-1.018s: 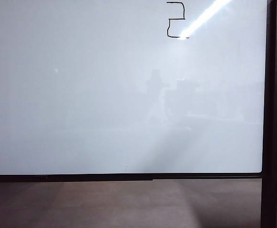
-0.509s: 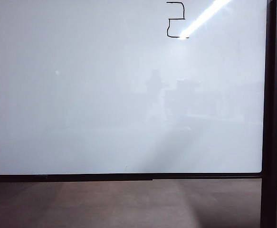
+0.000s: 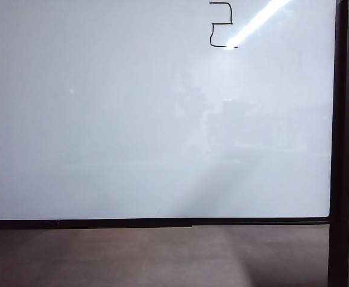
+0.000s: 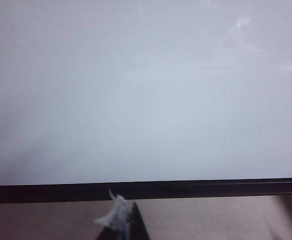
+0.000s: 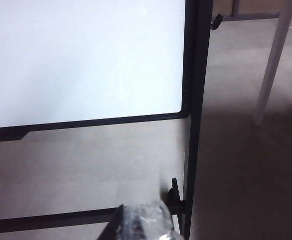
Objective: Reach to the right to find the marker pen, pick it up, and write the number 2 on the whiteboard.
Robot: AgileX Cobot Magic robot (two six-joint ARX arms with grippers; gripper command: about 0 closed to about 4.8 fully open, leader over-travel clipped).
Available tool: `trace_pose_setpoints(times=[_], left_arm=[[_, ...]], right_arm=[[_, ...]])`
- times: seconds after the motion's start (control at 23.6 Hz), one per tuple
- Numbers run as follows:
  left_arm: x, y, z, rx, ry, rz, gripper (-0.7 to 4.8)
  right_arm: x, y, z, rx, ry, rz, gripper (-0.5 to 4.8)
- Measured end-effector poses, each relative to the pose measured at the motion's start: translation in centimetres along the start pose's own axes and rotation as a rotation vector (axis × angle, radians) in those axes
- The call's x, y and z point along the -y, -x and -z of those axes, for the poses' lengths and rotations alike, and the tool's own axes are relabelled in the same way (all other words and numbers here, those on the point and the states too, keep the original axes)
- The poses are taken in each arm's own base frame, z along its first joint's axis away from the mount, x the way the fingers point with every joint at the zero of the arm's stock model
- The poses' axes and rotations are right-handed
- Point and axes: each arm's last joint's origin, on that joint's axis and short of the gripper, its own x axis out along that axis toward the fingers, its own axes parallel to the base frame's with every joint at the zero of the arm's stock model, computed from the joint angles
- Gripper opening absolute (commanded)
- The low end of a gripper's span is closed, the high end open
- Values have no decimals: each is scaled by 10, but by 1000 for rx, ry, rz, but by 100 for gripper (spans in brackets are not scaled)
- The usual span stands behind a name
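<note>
The whiteboard (image 3: 132,119) fills nearly the whole exterior view: a glossy white panel with a thin dark lower edge and a dark frame post (image 3: 342,143) at its three o'clock side. A bright streak of reflected light crosses its top right corner, and faint grey reflections sit near the middle. The number 2 (image 3: 221,25) stands at about one o'clock on the board, close to the top edge: small, boxy and angular, drawn in a thin black line, with its bottom stroke running into the light streak. Below the board lies a brown floor (image 3: 162,257).

The marker pen cannot be made out in any view.

In the left wrist view the left gripper (image 4: 121,220) shows only as a dark tip with a pale, blurred patch on it, in front of the board's dark lower edge; whether its fingers are apart or together cannot be told.

In the right wrist view the right gripper (image 5: 140,220) appears as a dark tip with a shiny, crinkled clear covering, near the board's lower corner and frame post. Its fingers are closed together; whether anything is caught between them cannot be told. A white table leg (image 5: 273,65) stands on the floor beyond the post.
</note>
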Motion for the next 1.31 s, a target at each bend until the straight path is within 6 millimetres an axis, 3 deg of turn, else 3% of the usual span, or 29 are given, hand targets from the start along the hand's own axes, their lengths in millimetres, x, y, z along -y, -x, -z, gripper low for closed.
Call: trace_pose_setpoints(times=[0.17,0.38,0.81,1.31], left_arm=[[0,0,0,0,0,0,-1],[0,0,0,0,0,0,0],[0,0,0,0,0,0,-1],[0,0,0,0,0,0,-1]], right_arm=[[2,0,0,7,0,36,-6],[5,0,-4,46,136,105,-6],[7,1,-16,170,44,82,-6],[6,1,-16,168,41,78,-6]])
